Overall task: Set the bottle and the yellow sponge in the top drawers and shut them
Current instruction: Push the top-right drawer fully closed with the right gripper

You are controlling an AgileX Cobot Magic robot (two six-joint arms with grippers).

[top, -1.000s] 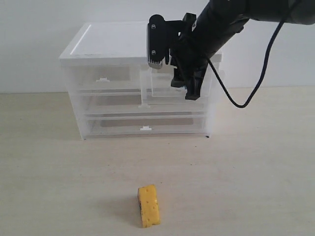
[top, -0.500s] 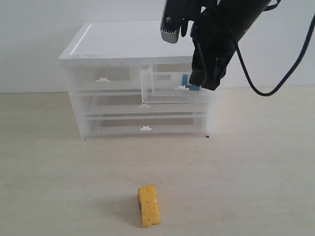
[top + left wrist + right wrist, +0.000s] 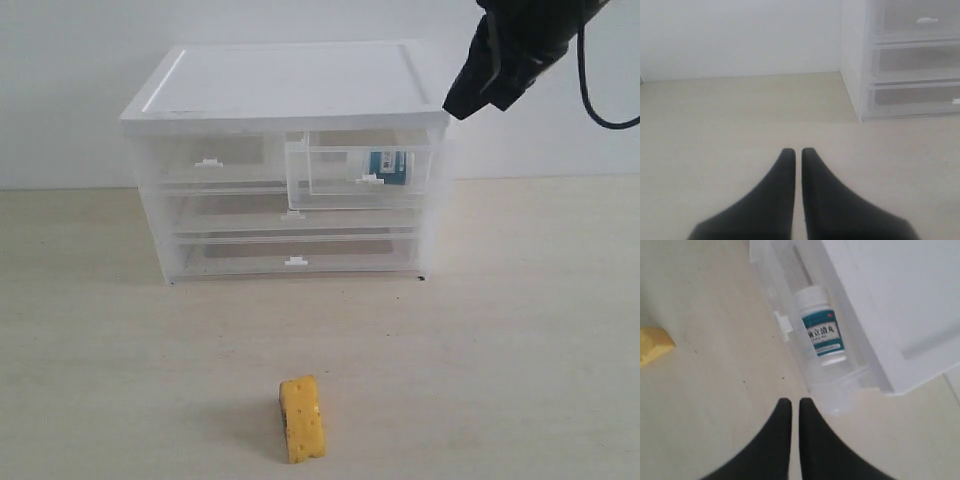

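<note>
The bottle (image 3: 388, 166) lies on its side inside the top right drawer (image 3: 330, 186), which stands pulled out; the right wrist view shows the bottle (image 3: 822, 329) with its teal label up in that drawer (image 3: 839, 396). The top left drawer (image 3: 207, 160) is pushed in. On the table in front lies the yellow sponge (image 3: 301, 418), seen at the edge of the right wrist view (image 3: 652, 344). High above the cabinet's right corner hangs my right gripper (image 3: 458, 106) (image 3: 791, 401), shut and empty. My left gripper (image 3: 796, 150) is shut and empty over bare table, left of the cabinet.
The white translucent cabinet (image 3: 290, 85) stands at the back of the table against a white wall. Below the top drawers are two full-width drawers (image 3: 294, 213) (image 3: 295, 260), both pushed in. A black cable (image 3: 600, 110) hangs from the right arm.
My right gripper has lifted out of the open top right drawer and moved up and to the right, leaving the bottle lying in the drawer. The sponge has not moved.
</note>
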